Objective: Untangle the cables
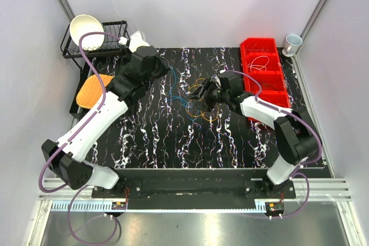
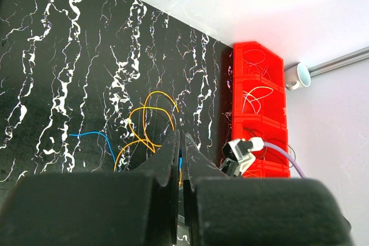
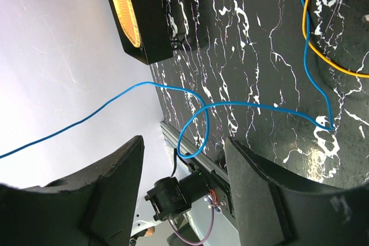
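black worktop [image 1: 173, 142] with white marble veining, boxed in by plain white walls [image 1: 196, 4]. red bin [image 1: 253, 42] with a row of compartments along the worktop's right edge, reaching to the far right corner; pale thin wires [image 1: 264, 61] coiled in its far compartments, contents of the near ones unclear. white cup [image 1: 292, 43] just past the bin, off the far right corner. black wire rack [image 1: 115, 41] off the far left corner holds a white bowl [image 1: 86, 30] tilted on edge. orange pad [image 1: 94, 90] on a black tray at the left edge. cables [image 1: 199, 99] in the middle of the worktop: yellow-orange loops [image 2: 151, 119] lying flat and overlapping, plus a blue cable [image 3: 248, 105]. left gripper [image 2: 180, 136] jaws pressed together, blue strand pinched in the slit, and that strand lifts off the surface. right gripper [image 3: 184, 142] jaws apart over the loops, holding nothing.
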{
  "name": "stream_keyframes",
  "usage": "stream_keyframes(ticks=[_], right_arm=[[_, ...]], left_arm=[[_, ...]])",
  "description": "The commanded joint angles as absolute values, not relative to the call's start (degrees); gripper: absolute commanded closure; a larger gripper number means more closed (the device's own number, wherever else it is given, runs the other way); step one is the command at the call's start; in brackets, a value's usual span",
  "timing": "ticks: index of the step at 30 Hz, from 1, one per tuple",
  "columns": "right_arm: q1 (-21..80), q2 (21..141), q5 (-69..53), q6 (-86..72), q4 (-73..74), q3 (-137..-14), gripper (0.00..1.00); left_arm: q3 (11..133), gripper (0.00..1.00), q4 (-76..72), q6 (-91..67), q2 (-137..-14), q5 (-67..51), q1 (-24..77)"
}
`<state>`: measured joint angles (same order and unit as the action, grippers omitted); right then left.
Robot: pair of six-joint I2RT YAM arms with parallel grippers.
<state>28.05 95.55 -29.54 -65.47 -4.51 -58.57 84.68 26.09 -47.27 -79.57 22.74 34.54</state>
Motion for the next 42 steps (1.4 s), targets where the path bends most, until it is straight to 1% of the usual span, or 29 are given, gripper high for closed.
stream_keyframes(ticks=[1,7,11,21,22,24,25,28,29,35,39,41,42], right_arm=[[29.2,96.1,-29.7,-66.3,-7.2,-58.7,0.36],[29.5,96.9,-29.4,-66.6,-7.6,-59.2,0.37],[29.9,97.6,-29.1,-66.7,-8.0,-59.5,0.40],[30.3,98.4,-28.9,-66.7,-8.3,-60.3,0.60],[30.4,98.6,-29.0,-66.8,-8.4,-60.4,0.66],[30.4,98.5,-29.0,-66.8,-8.5,-60.5,0.72],[30.4,98.4,-29.0,-66.8,-8.5,-60.6,0.79],[30.5,98.1,-29.2,-66.8,-8.4,-60.6,0.92],[30.5,97.9,-29.2,-66.8,-8.4,-60.6,0.99],[30.3,95.0,-28.0,-63.0,-2.8,-63.6,1.00],[30.1,93.1,-27.4,-56.7,7.3,-70.7,1.00],[29.7,92.9,-27.3,-52.7,10.9,-76.5,1.00],[29.5,92.7,-27.3,-51.6,14.0,-78.6,1.00]], left_arm=[[84.8,1.00,23.7,-47.9,-79.3,22.3,34.4],[84.9,1.00,23.7,-47.9,-79.3,22.2,34.4],[84.7,1.00,23.6,-47.8,-79.3,22.1,34.4],[84.5,1.00,23.7,-48.0,-79.2,22.1,34.4],[84.5,1.00,23.6,-48.0,-79.2,22.1,34.4],[84.4,1.00,23.8,-48.1,-79.2,22.1,34.4],[84.3,1.00,23.7,-48.1,-79.1,22.1,34.4],[83.8,1.00,23.6,-48.0,-78.9,22.2,34.3],[83.8,1.00,23.7,-47.9,-78.8,22.2,34.3],[81.8,1.00,25.0,-47.7,-76.9,23.2,34.3],[77.2,1.00,26.0,-47.8,-72.8,23.9,34.4],[74.7,0.95,26.3,-47.8,-71.3,23.9,34.3],[73.9,0.83,26.5,-47.6,-70.0,23.9,34.2]])
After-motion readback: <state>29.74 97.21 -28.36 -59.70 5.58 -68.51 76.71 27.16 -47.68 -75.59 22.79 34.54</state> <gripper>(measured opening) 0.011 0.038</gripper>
